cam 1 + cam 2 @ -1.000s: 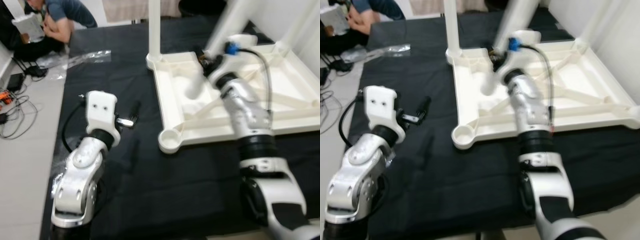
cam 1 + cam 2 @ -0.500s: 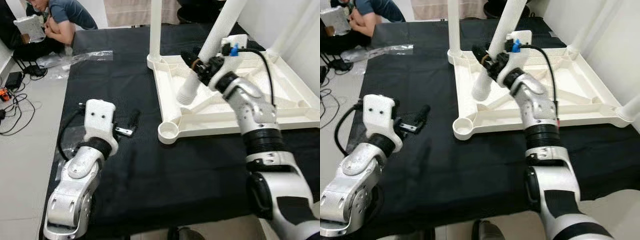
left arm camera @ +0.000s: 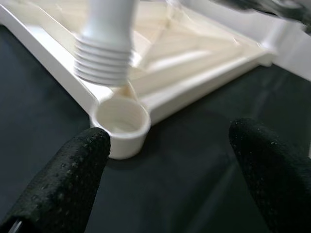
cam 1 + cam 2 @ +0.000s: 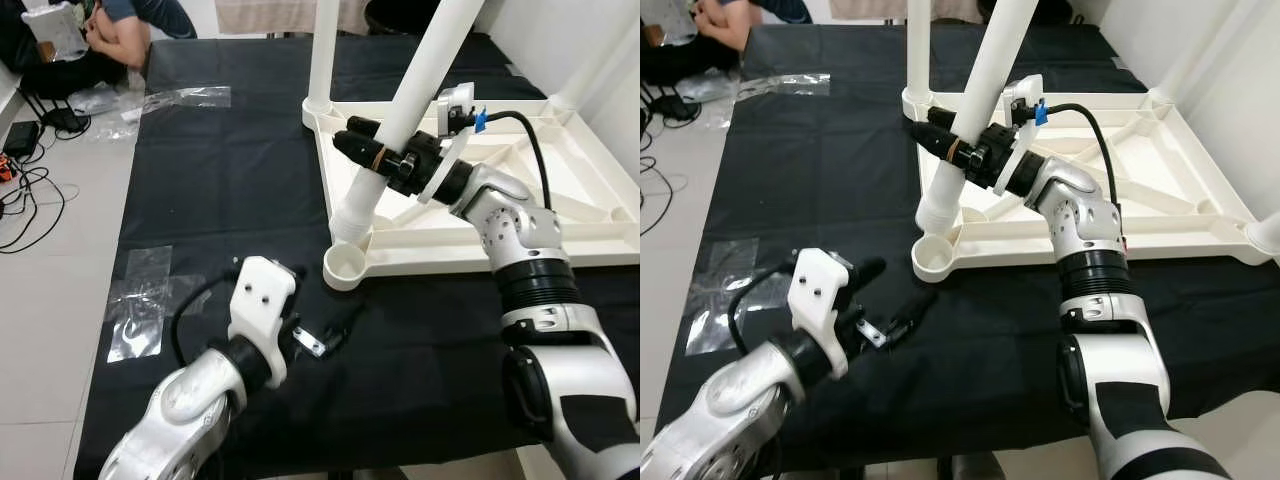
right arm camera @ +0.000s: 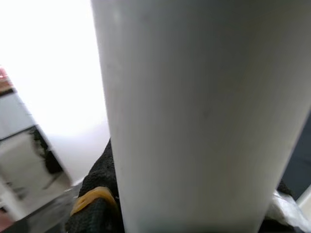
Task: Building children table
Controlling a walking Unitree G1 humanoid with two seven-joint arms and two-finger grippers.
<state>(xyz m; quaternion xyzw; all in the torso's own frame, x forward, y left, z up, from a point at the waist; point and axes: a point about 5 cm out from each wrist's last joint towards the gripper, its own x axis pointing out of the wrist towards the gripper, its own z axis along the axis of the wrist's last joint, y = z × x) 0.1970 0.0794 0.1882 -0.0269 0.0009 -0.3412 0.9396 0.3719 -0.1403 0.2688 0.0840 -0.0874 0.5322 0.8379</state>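
Leg-fitting step — right gripper (image 4: 385, 160) clamped on tilted threaded leg (image 4: 400, 115), frame centre, just above corner socket (image 4: 346, 266); next: upright, seat, twist — left gripper (image 3: 170, 165) open, empty.

One white tabletop (image 4: 590, 215) lies upside down on one black cloth (image 4: 230, 160). Three white table legs show — one upright at the tabletop's far left corner (image 4: 322, 50), one tilted above the near left corner (image 4: 400, 105), one at the right edge (image 4: 1268, 232). One empty round socket (image 4: 346, 266) sits at the near left corner. Two clear plastic wrappers — one on the cloth's far left (image 4: 165, 100), one at its left edge (image 4: 140, 300). One person (image 4: 100, 30).
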